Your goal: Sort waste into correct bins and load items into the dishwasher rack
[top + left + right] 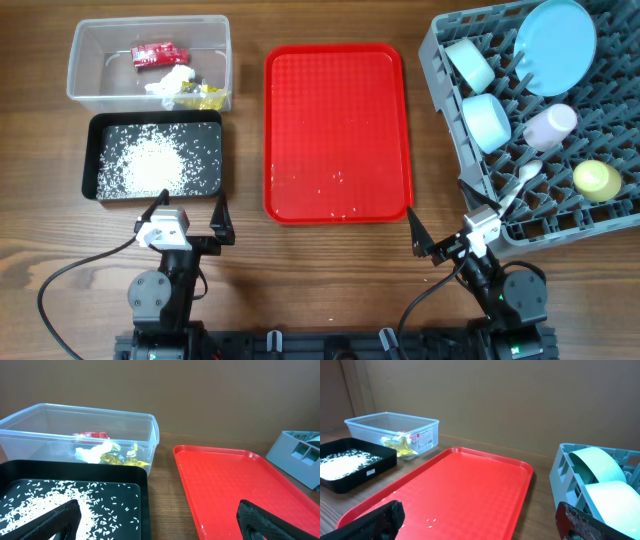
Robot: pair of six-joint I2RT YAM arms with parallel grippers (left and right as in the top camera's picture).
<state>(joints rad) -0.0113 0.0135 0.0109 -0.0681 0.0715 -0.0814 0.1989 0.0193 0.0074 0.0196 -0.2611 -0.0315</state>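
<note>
Our left claw (pixel 187 215) and right claw (pixel 443 228) both gape wide and hold nothing, high over the bench's (pixel 300 280) near edge. Just ahead of the left claw sits the black tray (pixel 92 160) of rice grains (pixel 150 160), with the clear tub (pixel 80 70) of wrappers (pixel 175 82) beyond it. Ahead-right of the right claw, the dishwasher rack (pixel 445 100) carries plate (pixel 555 45), bowls (pixel 485 118) and cups (pixel 550 125). Between the claws lies the red tray (pixel 335 100), with a few stray grains (pixel 335 180) at its near end. We judge those the last job: tip slowly toward the black tray, so nothing scatters.

red tray (pixel 336 130), black tray (pixel 212 188), grey rack (pixel 445 75)
</note>
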